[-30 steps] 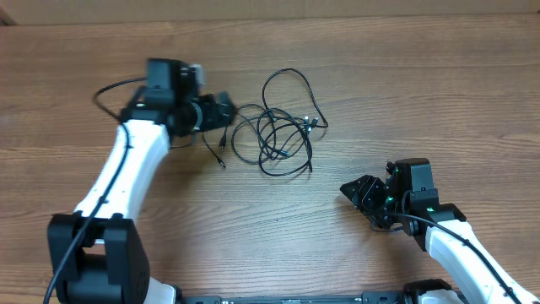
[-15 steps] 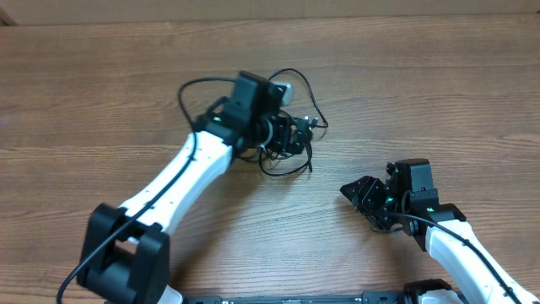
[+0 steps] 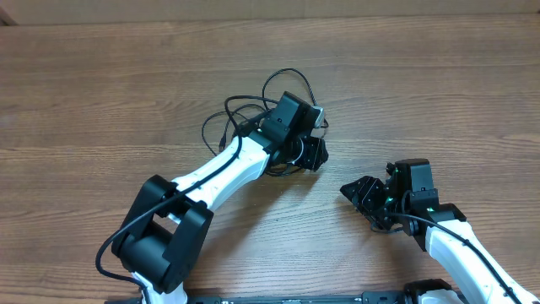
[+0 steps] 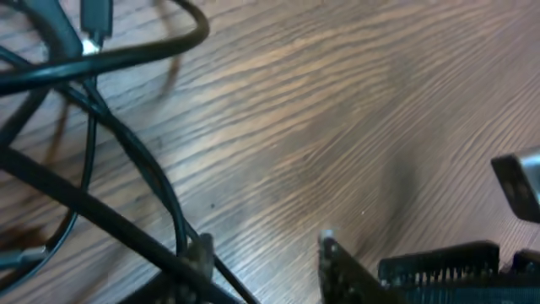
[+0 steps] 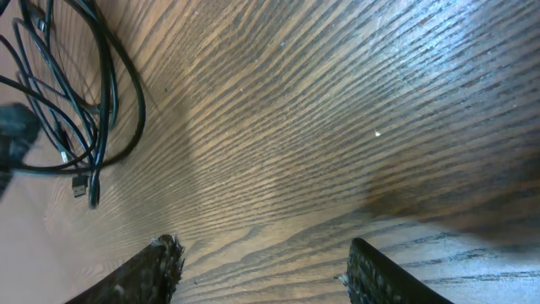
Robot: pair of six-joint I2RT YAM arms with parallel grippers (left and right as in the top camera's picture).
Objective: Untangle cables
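The cables [image 3: 287, 71] lie in a tangled pile of thin black loops at the table's middle, partly covered by my left arm. My left gripper [image 3: 314, 154] sits low at the pile's right edge. In the left wrist view black strands [image 4: 143, 160] cross the wood, and one runs over the left fingertip [image 4: 202, 249]. The left gripper [image 4: 263, 249] has its jaws narrowed but apart, with a black strand between them. My right gripper [image 3: 353, 192] hovers open to the right of the pile. Its wrist view shows the cable loops [image 5: 105, 67] far off, and the gripper [image 5: 261, 262] holds nothing.
A thicker black wire [image 3: 208, 127] loops off my left arm, left of the pile. A silvery plug end [image 4: 97, 17] shows at the top of the left wrist view, and another small plug [image 5: 80, 187] lies by the loops in the right wrist view.
My left arm has swept right, from left of the pile to across it, and its jaws have narrowed. The right arm has not moved.
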